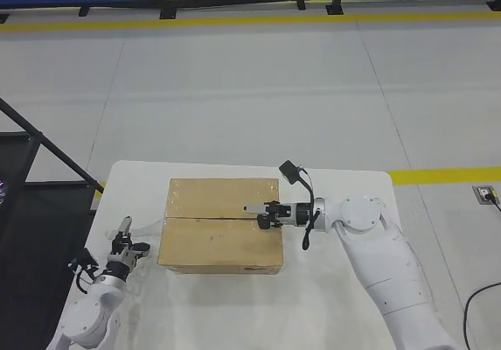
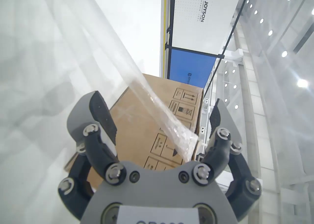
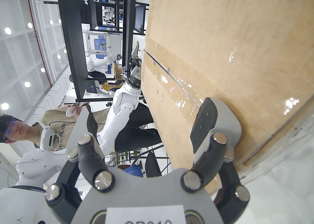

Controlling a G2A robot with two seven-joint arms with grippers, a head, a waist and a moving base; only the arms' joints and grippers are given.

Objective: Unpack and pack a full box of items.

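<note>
1. The table (image 1: 224, 306) is plain white, and the box (image 1: 224, 249) sits near its back edge, a bit left of centre.
2. The box is cardboard, with both top flaps lying flat and shut and the seam running 9 to 3. I'd say we're barely started. Nothing is out yet, so all the unpacking and the whole repack are left.
3. The right gripper (image 3: 146, 109) comes in from the box's 3 o'clock, over the seam. Its fingers are spread wide and hold nothing, and one pad looks to be on or just above the lid.
4. The left gripper (image 2: 158, 99) sits at the box's 8 o'clock, just off the corner. It's also wide open and grips nothing.
5. The clear tape strip (image 2: 157, 109) runs from the box's 9 o'clock end down between the left fingers, hanging loose.
6. The seam tape (image 3: 181, 85) is glossy, and I can't tell if it's cut all the way. It's probably what's in the way of lifting the flaps.
</note>
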